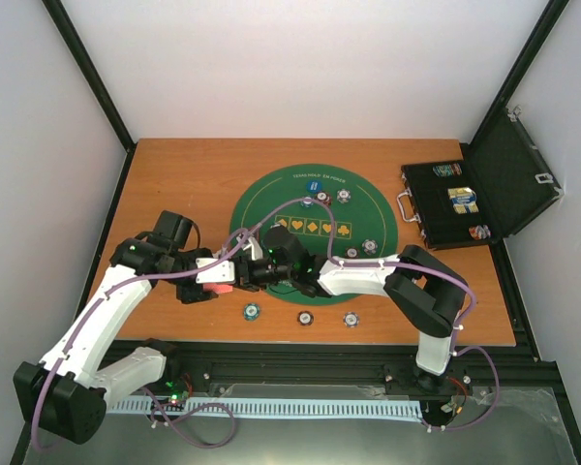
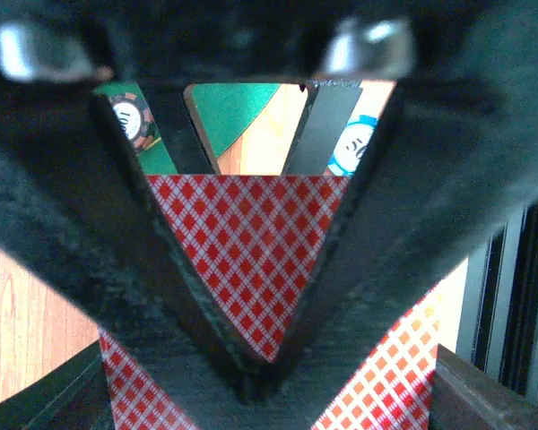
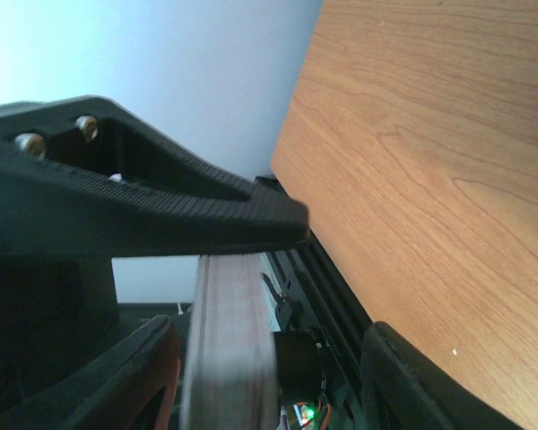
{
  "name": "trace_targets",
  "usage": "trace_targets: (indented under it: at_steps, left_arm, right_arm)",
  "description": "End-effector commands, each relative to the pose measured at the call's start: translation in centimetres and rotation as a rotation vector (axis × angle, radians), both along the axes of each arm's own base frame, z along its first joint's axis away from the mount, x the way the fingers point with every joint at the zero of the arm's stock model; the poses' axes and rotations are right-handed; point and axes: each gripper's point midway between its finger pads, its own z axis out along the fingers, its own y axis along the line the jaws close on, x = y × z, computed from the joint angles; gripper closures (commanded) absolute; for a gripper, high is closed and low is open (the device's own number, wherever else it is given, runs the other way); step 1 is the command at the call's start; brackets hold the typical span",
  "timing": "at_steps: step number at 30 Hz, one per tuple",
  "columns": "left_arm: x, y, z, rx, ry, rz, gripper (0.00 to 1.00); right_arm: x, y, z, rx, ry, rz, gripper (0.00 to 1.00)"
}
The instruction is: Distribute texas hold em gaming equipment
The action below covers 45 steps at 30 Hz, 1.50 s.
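Observation:
My left gripper (image 1: pixel 213 279) is shut on a deck of pink-red-backed cards (image 1: pixel 216 272), held just left of the green mat. In the left wrist view the checked card backs (image 2: pixel 251 251) fill the gap between the left gripper's fingers. My right gripper (image 1: pixel 244 271) reaches left to the same deck. In the right wrist view the deck's edge (image 3: pixel 229 349) stands between the parted fingers of the right gripper (image 3: pixel 336 282) and touches the left gripper's finger above. Three chips lie near the table's front: teal (image 1: pixel 253 311), dark (image 1: pixel 305 317) and pale (image 1: pixel 351 319).
The round green felt mat (image 1: pixel 271 199) carries several chips, such as those at its top (image 1: pixel 321 198) and right (image 1: pixel 369 246). The open black case (image 1: pixel 508 184) stands at the right edge with chips and card boxes inside. The black frame rail (image 1: pixel 320 354) runs along the table's front edge.

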Motion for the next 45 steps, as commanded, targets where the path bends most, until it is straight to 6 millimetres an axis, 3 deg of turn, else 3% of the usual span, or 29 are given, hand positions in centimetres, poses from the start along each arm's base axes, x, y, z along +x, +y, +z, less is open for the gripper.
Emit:
trace_targets:
  at_steps: [1, 7, 26, 38, 45]
  left_arm:
    - [0.4, 0.0, 0.1, 0.016, -0.026, -0.030, 0.35]
    - [0.4, 0.1, -0.1, 0.024, -0.027, -0.023, 0.35]
    - [0.8, 0.0, 0.6, 0.019, -0.030, -0.013, 0.36]
    - [0.9, -0.1, 0.8, 0.012, -0.035, -0.006, 0.38]
    - [1.1, 0.1, 0.4, 0.028, -0.032, -0.002, 0.39]
  right_arm:
    - [-0.3, 0.5, 0.5, 0.028, 0.000, 0.030, 0.42]
    - [-0.6, 0.7, 1.3, 0.100, 0.032, 0.039, 0.41]
    - [-1.0, -1.4, -1.4, -0.018, 0.053, 0.028, 0.48]
    - [-0.7, -2.7, -1.2, -0.048, 0.033, 0.006, 0.53]
    - [-0.5, -2.7, 0.3, -0.035, 0.008, 0.002, 0.60]
